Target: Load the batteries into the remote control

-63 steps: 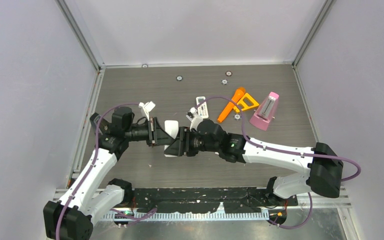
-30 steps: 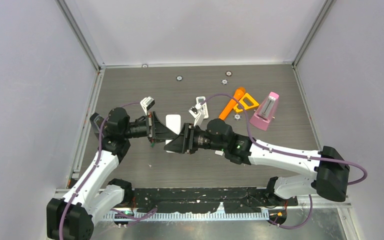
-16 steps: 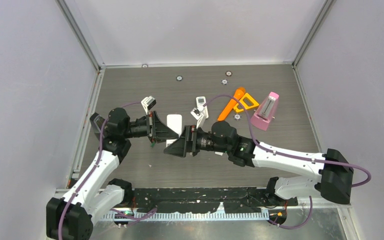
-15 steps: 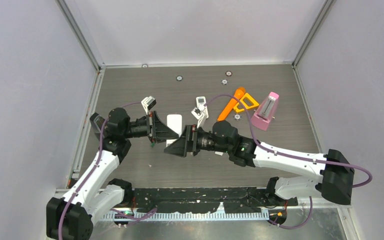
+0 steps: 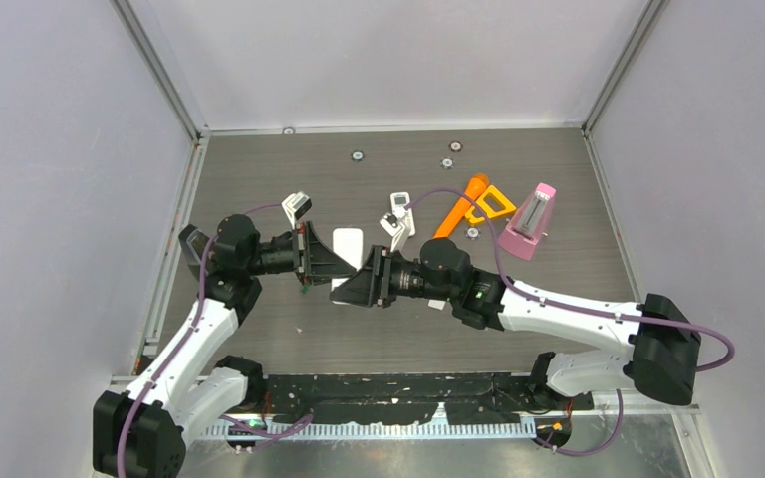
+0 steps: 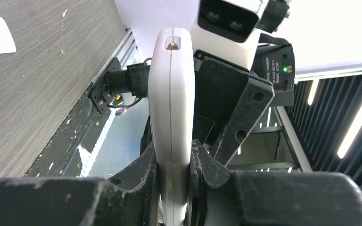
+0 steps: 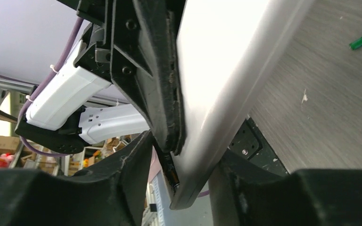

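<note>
- The remote control (image 6: pixel 172 117), judged stiff and slippery, is clamped across its flat faces by the left gripper (image 6: pixel 173 162).
- Its end is straddled by the right gripper (image 7: pixel 181 176); whether it is gripped cannot be told.

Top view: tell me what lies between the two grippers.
The white remote control. The left wrist view shows the left gripper clamped on it; the right gripper straddles it in the right wrist view.

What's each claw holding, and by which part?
Left claw clamps the slim white plastic remote across its faces near the middle. Right claw straddles it; grip unclear.
</note>
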Controlling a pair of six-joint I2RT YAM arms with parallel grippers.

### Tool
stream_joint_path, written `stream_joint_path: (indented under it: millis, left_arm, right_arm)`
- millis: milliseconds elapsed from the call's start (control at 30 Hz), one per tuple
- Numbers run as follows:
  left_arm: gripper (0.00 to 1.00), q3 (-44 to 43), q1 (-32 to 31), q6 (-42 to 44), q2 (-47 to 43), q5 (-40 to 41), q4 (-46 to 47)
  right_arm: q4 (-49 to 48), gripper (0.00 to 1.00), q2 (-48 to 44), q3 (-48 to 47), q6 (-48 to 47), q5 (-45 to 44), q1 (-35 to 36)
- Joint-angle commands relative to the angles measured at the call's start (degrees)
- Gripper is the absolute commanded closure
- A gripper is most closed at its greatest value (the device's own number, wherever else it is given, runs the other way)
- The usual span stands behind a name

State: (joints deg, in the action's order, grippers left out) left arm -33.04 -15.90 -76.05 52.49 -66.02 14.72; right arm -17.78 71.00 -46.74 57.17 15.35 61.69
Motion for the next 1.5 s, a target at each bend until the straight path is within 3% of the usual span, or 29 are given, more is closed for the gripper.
stream_joint_path:
  millis: [0,233,267,367,433,800,1033,1467]
  left_arm:
    - [1.0,0.0,-0.2,0.8,-0.6,-0.3,1.6]
    - [1.0,0.2,-0.2,1.0,-0.7,-0.2,1.6]
    - [1.0,0.2,-0.2,1.0,-0.7,-0.2,1.6]
    - [1.0,0.3,-0.2,1.1,-0.6,-0.2,1.7]
    - [1.0,0.2,-0.2,1.0,-0.5,-0.2,1.7]
    - [1.0,0.7,-0.2,1.8,-0.9,0.3,3.4]
    - [1.0,0.9,-0.2,3.8,-2.2,0.7,3.0]
    - [1.0,0.7,-0.2,3.9,-2.2,1.0,3.1]
  right_arm:
    - [-4.4,0.54,0.9,-0.2,2.0,1.6,0.1]
    - [-4.5,0.65,0.6,0.1,2.5,1.3,0.0]
    - [-5.1,0.64,0.6,0.3,2.7,1.4,0.0]
    - [-7.0,0.49,0.0,1.5,3.5,1.3,-0.2]
    - [-7.3,0.45,-0.5,2.1,3.9,1.0,-0.4]
    - [-10.2,0.5,-2.5,5.4,6.3,0.2,-1.2]
    - [-11.0,0.47,-2.4,5.7,6.8,0.2,-1.4]
    - [-8.0,0.81,-1.2,4.7,6.0,0.3,-1.5]
